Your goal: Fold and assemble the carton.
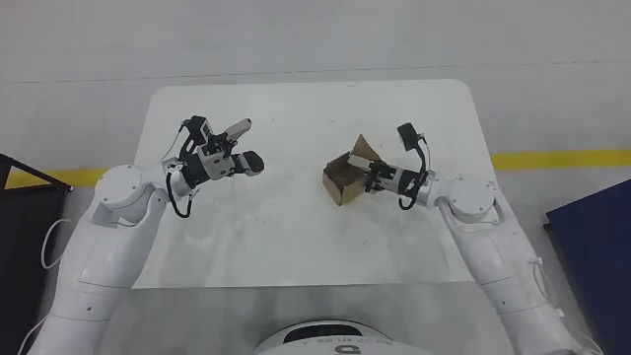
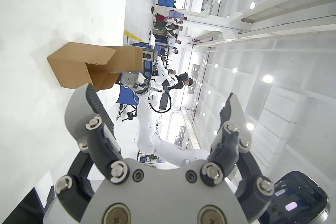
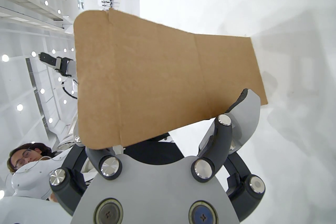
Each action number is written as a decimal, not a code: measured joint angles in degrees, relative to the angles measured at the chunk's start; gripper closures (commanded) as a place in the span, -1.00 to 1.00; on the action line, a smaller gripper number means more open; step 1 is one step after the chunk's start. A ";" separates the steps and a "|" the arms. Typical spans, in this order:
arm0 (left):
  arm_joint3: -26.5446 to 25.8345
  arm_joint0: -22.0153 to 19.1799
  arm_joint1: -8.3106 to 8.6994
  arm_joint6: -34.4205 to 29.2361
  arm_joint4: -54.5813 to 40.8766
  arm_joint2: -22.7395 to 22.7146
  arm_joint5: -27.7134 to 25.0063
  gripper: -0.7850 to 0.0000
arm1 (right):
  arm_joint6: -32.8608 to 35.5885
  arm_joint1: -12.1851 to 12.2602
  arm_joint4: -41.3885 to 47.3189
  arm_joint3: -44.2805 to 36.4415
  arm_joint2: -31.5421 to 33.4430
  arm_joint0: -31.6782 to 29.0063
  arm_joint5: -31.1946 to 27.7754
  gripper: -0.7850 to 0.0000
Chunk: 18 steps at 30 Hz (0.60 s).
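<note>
We see a small brown cardboard carton (image 1: 343, 179), partly folded, resting on the white rounded-corner counter (image 1: 296, 247), toward the robot's right of the middle. From above, one of its flaps stands up in a pointed shape over the boxy body. In the left wrist view the carton's body sits on the counter with one end open, and its flaps stick out toward the far arm. The right pincer (image 1: 373, 170) is right at the carton on the side facing its own arm. Its finger links are spread wide. In its wrist view one grey finger (image 3: 245, 101) shows just beside the edge of a broad creased cardboard panel, while the panel covers the other finger. We cannot tell whether either finger actually presses on the cardboard. The left pincer (image 1: 245, 145) is raised over the counter's left half, well apart from the carton. Its two fingers are spread wide with nothing between them, and one ribbed black pad (image 2: 101, 109) faces inward. It points across the counter toward the carton.
</note>
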 measured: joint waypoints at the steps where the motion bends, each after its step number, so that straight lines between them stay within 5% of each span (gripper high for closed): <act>1: 0.00 0.00 0.00 0.00 0.00 0.00 0.00 -1.00 | -0.26 -0.08 -0.08 0.58 -0.49 0.75 0.08 -1.00; 13: 0.00 0.00 0.00 0.00 0.00 0.00 0.00 -1.00 | -3.99 -2.15 -0.19 7.70 -10.31 10.48 -5.30 -1.00; 18: 0.00 0.00 0.00 0.00 0.00 0.00 0.00 -1.00 | -8.31 -2.65 3.16 7.87 -10.69 10.12 -10.23 -1.00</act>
